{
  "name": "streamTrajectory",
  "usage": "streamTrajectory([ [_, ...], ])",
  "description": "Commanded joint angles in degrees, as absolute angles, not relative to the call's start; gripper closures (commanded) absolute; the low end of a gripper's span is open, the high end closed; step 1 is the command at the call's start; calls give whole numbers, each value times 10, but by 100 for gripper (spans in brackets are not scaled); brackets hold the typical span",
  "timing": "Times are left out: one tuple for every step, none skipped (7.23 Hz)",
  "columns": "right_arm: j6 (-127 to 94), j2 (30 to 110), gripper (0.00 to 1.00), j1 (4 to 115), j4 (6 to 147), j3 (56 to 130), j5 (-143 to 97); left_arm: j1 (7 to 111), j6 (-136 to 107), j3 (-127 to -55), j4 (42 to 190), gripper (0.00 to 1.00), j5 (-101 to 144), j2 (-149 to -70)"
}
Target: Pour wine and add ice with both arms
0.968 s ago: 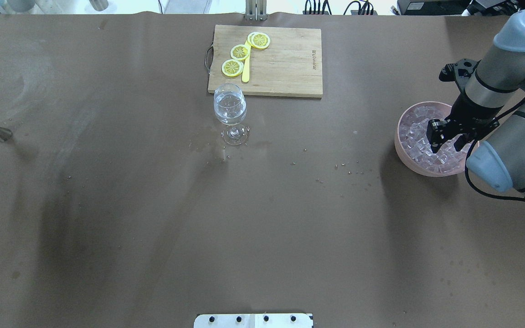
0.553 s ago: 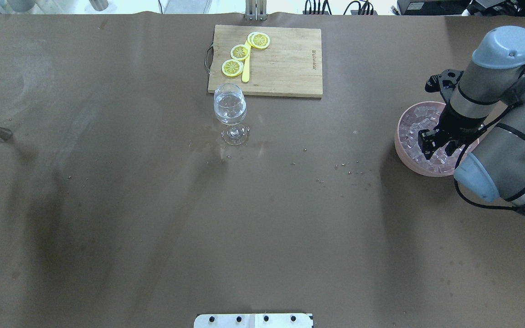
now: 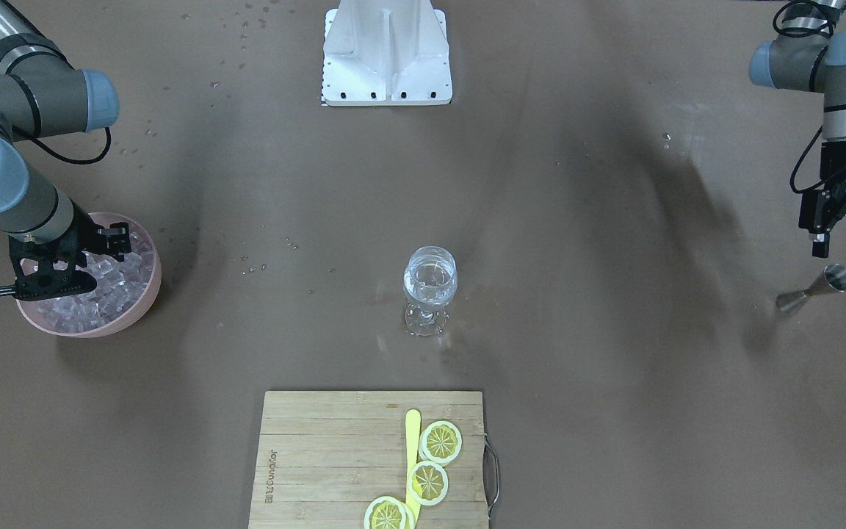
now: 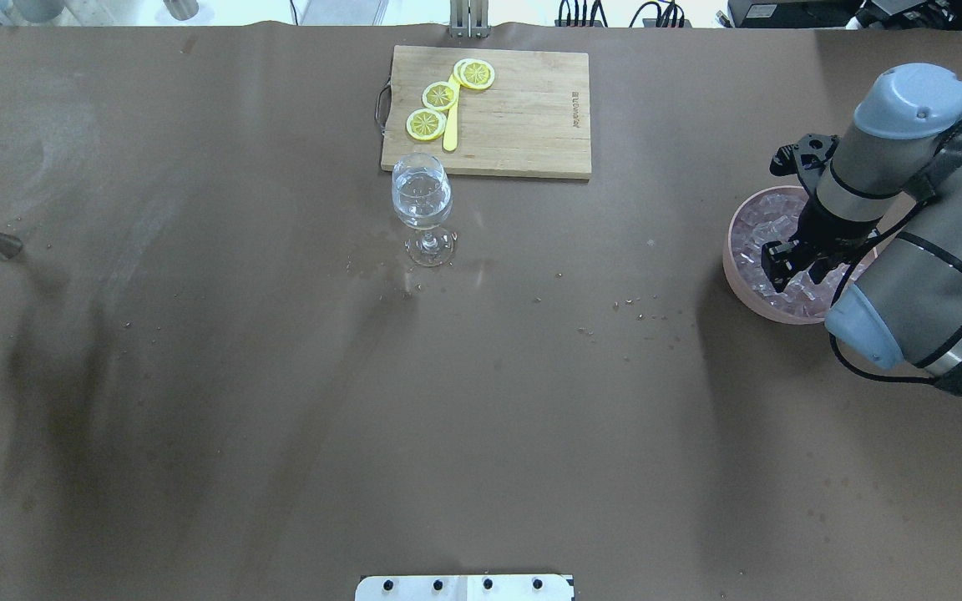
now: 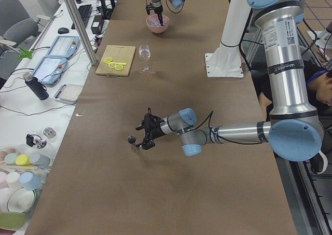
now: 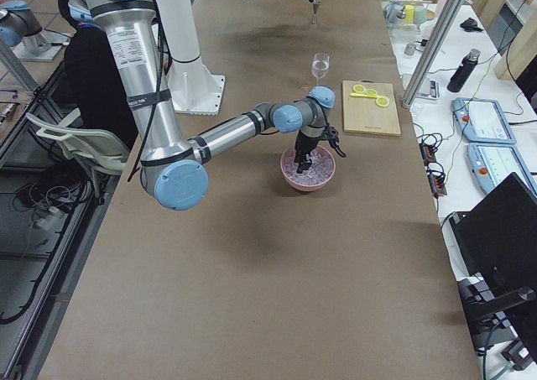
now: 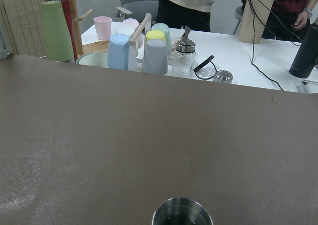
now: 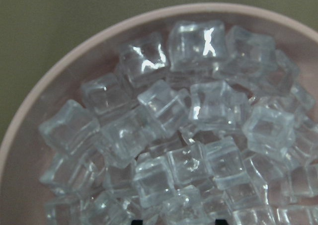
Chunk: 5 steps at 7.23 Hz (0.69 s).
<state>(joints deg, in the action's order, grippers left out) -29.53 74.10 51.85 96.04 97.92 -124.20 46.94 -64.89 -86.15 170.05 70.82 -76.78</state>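
A pink bowl [image 4: 736, 280] at the table's right end is heaped with ice [image 4: 761, 221] cubes. My right gripper [image 4: 792, 269] reaches down into the bowl. In the right wrist view its fingertips [image 8: 219, 221] stand apart at the bottom edge, open, just over the ice [image 8: 189, 115]. The wine glass [image 4: 422, 204] stands mid-table holding clear wine. Far left, my left gripper [image 3: 841, 246] hangs open just beside a steel jigger [image 3: 819, 286], whose rim [image 7: 182, 212] fills the bottom of the left wrist view.
A wooden cutting board [image 4: 489, 113] with lemon slices [image 4: 439, 96] and a yellow knife lies behind the glass. Small drops dot the brown table [image 4: 481, 401] around the glass. The white base block [image 3: 386, 51] stands at the robot's side. Cups crowd a side table [image 7: 149, 46].
My right arm has lowered, bringing its gripper deeper into the ice bowl. The glass and jigger have not moved.
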Motion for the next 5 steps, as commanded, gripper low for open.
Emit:
streamTrajectory([
  [-293,739,70,520,960,979,-1243,438,-627,-829,1723,4,664,-780],
  [-291,738,81,523,960,981,-1245,435,-615,-822,1726,4,655,-780],
  [-289,738,98,526,960,985,-1248,428,-615,-806,1727,4,643,-785],
  [-289,737,100,532,961,987,-1252,412,-615,-792,1736,4,629,-788],
  [-289,736,100,535,961,991,-1252,410,-616,-776,1747,4,628,-801],
])
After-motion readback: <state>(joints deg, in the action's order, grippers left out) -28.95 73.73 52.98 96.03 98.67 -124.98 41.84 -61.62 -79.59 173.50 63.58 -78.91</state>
